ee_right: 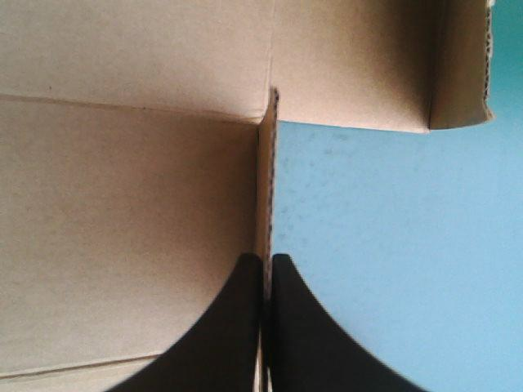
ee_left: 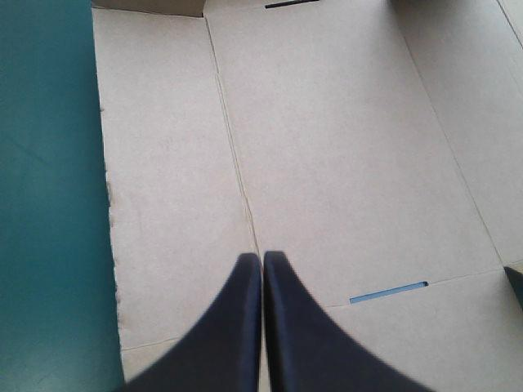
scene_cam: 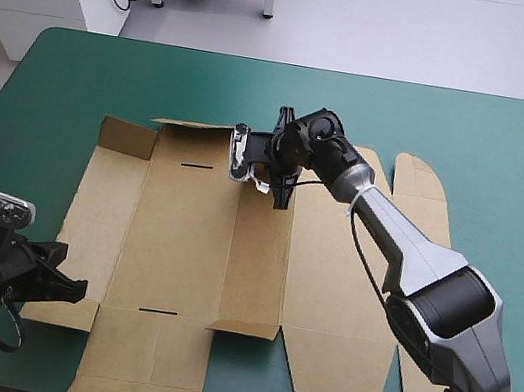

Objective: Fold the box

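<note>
Nearest me, the left gripper hangs over the near left part of the box, its black fingers pressed together in one point with nothing between them. Under it lies flat brown board, with a crease running ahead of the tips and a short slot just beside them. The sheet's left edge and the bare teal-green cover lie off to one side.

Across the sheet, the right gripper works at the box's far edge, fingers all but closed on a thin strip of board that stands upright between them. On one side of that strip I see the box's floor, on the other bare cover. Ahead of the fingers a small flap stands raised at the corner.

From above, the box lies spread across the middle of the table, mostly flat. A narrow panel in its middle appears lifted a little at its near end. Its rounded flaps reach out to the right, under the right arm, and its near end runs down toward the table's near edge. Open cover lies along the far edge, down the left side and at the far right corner. The two grippers are well apart.
</note>
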Available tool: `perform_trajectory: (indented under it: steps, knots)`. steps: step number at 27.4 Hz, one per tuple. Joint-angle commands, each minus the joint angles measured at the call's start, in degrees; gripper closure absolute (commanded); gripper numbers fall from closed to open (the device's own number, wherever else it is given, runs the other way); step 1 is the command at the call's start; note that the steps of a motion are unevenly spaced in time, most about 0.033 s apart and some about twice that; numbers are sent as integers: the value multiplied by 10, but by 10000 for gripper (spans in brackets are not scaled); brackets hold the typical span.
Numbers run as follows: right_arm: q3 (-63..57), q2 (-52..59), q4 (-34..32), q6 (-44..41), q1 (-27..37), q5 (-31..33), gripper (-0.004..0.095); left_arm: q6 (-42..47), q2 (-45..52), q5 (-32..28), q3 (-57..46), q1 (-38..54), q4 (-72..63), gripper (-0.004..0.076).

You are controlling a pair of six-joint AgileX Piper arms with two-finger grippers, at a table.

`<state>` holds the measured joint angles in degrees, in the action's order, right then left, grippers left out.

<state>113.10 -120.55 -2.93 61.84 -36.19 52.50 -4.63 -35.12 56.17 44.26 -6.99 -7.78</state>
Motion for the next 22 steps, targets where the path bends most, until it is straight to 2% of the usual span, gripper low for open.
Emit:
perform_trajectory:
  steps: [1,3,10,16,18,19,22]
  knots:
    - [20,35,3,-5,4,-35,908,5,-5,-29,20,0,-11,731]
    - [20,35,-3,-5,4,-40,856,3,-5,-29,20,0,-11,731]
    - [20,35,-16,-15,6,-68,541,1,-5,-29,20,0,-11,731]
    - [20,44,-25,-16,16,-68,519,6,-5,-29,20,0,-8,731]
    - [20,63,-27,-60,23,-50,519,18,-5,-29,20,0,-7,731]
    - [20,84,-38,-122,32,-35,519,27,-8,-30,20,0,-4,731]
    - [20,117,-76,-188,43,-17,519,27,-17,-31,20,0,-4,731]
